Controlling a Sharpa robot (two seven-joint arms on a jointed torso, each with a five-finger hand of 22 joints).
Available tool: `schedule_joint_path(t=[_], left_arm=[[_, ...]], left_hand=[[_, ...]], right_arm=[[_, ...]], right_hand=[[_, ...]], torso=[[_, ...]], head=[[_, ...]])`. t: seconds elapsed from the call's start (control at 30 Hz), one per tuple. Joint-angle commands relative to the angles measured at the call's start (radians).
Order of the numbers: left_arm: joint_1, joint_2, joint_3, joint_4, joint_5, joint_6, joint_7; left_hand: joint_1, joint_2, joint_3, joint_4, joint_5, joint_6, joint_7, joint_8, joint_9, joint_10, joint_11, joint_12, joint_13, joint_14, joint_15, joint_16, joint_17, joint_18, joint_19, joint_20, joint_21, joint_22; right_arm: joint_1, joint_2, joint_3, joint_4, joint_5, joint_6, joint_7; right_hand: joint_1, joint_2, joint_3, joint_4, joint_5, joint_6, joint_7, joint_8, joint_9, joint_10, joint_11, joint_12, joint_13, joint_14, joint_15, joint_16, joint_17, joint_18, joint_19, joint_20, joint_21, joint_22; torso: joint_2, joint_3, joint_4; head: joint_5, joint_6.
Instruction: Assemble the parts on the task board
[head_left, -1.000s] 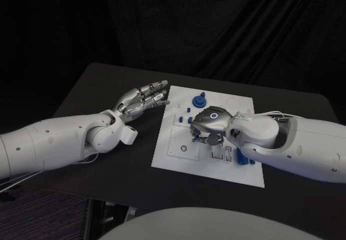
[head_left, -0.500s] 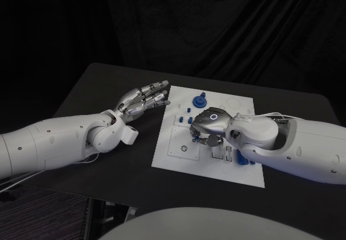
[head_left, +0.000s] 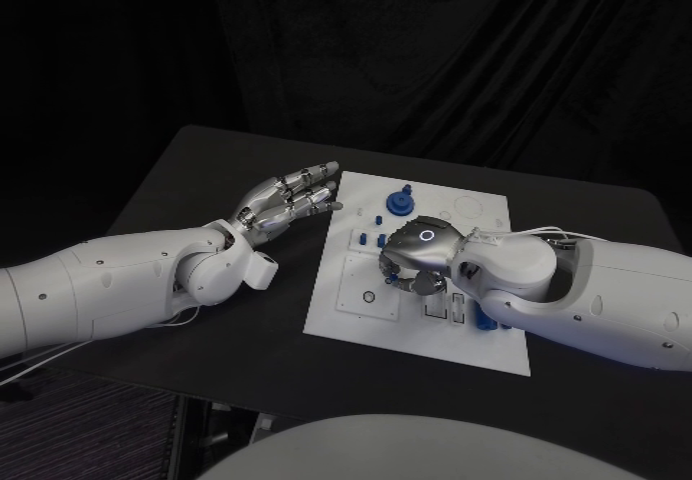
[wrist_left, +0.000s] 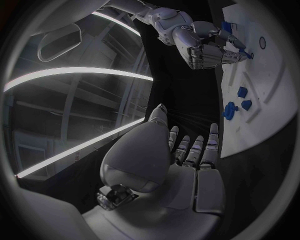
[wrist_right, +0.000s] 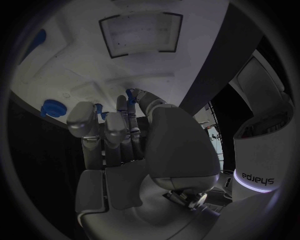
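Item 1: one task board (head_left: 490, 210), a white plate lying flat near the middle of the bench (head_left: 188, 180), its long side running from 12 toward 6 o'clock in the head view.

Item 2: blue parts. We count a cluster of about three at the board's 11 o'clock end (head_left: 395, 203), two small ones (head_left: 361, 240) along its 9 o'clock side, and one long piece (head_left: 482, 316) near the 5 o'clock corner; any others under the right hand we cannot tell. The left wrist view shows three in the cluster (wrist_left: 237, 102).

Item 3: two hands. The left hand (head_left: 283, 203) sits over the dark bench at the board's 9 o'clock edge, its fingers (head_left: 310, 180) extended and apart, grasping nothing; the fingertips reach just to the board's edge. The right hand (head_left: 414, 255) is over the board's centre, fingers curled downward toward the plate. The right wrist view shows a small blue part (wrist_right: 130, 94) at the fingertips (wrist_right: 122, 102); whether it is pinched or merely touched we cannot tell.

Item 4: open room. We see bare bench at 9 o'clock of the board beyond the left hand, a strip along 6 o'clock, and more bench at 3 o'clock past the right arm. The board's 1 o'clock corner lies uncovered.
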Motion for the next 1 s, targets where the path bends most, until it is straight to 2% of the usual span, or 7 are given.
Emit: schedule_joint_path(t=[0.03, 0.67, 1.0], left_arm=[[-0.002, 0.002, 0.001, 0.000, -0.002, 0.017, 0.046], [-0.007, 0.005, 0.001, -0.006, -0.002, 0.022, 0.035], [-0.010, 0.007, 0.001, -0.010, -0.002, 0.025, 0.026]], left_hand=[[0.002, 0.008, -0.001, -0.005, 0.003, -0.007, -0.002, -0.006, -0.002, -0.003, 0.006, -0.004, -0.001, -0.001, 0.004, 0.003, -0.002, -0.009, -0.008, 0.001, -0.003, -0.001], [0.002, 0.010, -0.001, -0.005, 0.003, -0.011, -0.002, -0.006, -0.002, -0.005, 0.007, -0.006, -0.001, -0.003, 0.006, 0.002, -0.002, -0.011, -0.012, 0.001, -0.005, -0.007], [0.000, 0.012, -0.002, -0.004, 0.003, -0.014, 0.000, -0.007, -0.003, -0.007, 0.008, -0.009, -0.001, -0.005, 0.007, 0.002, -0.002, -0.012, -0.012, 0.001, -0.006, -0.008]], right_arm=[[-0.004, 0.001, -0.001, 0.003, -0.009, -0.006, -0.017], [-0.004, 0.001, 0.000, 0.005, -0.005, -0.026, -0.015], [-0.004, 0.001, 0.000, 0.006, 0.028, -0.034, -0.013]], right_hand=[[-0.003, 0.007, -0.003, 0.005, 0.002, -0.001, -0.006, 0.002, -0.001, 0.008, -0.002, -0.005, 0.000, 0.005, 0.003, 0.000, 0.001, -0.006, -0.006, -0.003, -0.001, 0.126], [-0.009, 0.009, -0.003, 0.008, 0.002, -0.002, -0.005, 0.000, 0.001, 0.009, -0.003, -0.007, 0.001, 0.006, 0.002, 0.001, 0.002, -0.006, -0.004, -0.003, 0.003, 0.127], [-0.026, 0.017, 0.000, 0.017, 0.002, -0.011, -0.001, -0.009, 0.003, 0.011, 0.000, -0.016, 0.002, 0.008, 0.003, 0.003, 0.005, -0.007, -0.002, -0.002, 0.004, 0.127]], torso=[[0.000, 0.0000, 0.0002], [0.000, -0.0006, 0.0006], [0.000, -0.0007, 0.0005]], head=[[0.003, 0.000], [0.010, 0.000], [0.015, 0.000]])
